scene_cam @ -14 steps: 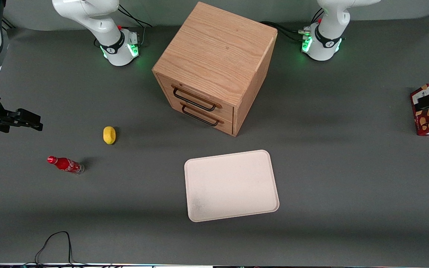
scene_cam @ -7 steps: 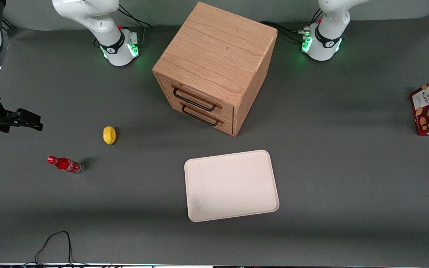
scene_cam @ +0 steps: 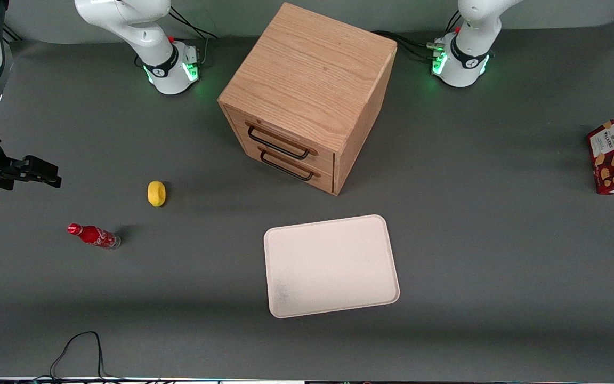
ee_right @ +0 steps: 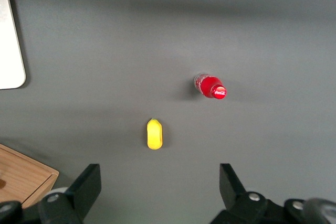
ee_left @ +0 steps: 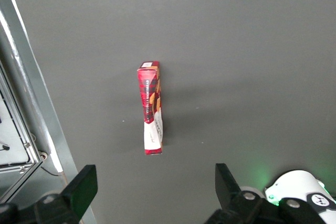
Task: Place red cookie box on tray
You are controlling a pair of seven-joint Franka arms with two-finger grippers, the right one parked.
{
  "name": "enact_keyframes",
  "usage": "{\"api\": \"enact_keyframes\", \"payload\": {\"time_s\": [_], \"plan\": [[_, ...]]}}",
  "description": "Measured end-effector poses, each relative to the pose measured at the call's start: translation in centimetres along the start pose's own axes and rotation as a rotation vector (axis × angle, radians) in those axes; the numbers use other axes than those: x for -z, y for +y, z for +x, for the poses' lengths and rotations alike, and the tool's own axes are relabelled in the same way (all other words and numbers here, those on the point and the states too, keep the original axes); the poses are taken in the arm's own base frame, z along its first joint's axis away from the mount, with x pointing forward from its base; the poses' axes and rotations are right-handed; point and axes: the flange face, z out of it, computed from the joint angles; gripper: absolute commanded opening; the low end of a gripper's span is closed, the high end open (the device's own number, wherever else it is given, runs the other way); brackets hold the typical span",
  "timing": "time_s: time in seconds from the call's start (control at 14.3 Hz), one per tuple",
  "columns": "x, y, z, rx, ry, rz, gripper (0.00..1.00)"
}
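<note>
Hovering above red cookie box [ee_left: 151,110], gripper [ee_left: 152,190] spread wide; label unreadable; tray [scene_cam: 330,265] well apart.

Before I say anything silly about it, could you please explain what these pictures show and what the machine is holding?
These are two robot arms bolted to a grey table, filmed by three cameras at once. One camera looks at the table from the front; the other two sit on the arms' wrists and look down past their fingers. The working arm's hand is open and holds nothing; it hangs above the red cookie box, which lies at that arm's end of the table. In the front view the hand is out of the picture. In the middle stands a wooden cabinet with two drawers, and in front of it lies the pale tray, nothing on it yet. Toward the parked arm's end lie a yellow lemon and a small red soda bottle.
</note>
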Motion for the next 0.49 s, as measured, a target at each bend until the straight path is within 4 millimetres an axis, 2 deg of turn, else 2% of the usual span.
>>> {"api": "enact_keyframes", "payload": {"time_s": [0.28, 0.49], "plan": [[-2.0, -1.4, 0.2, 0.012, -0.002, 0.006, 1.0], [-6.2, -2.1, 0.7, 0.01, -0.005, 0.005, 1.0]]}}
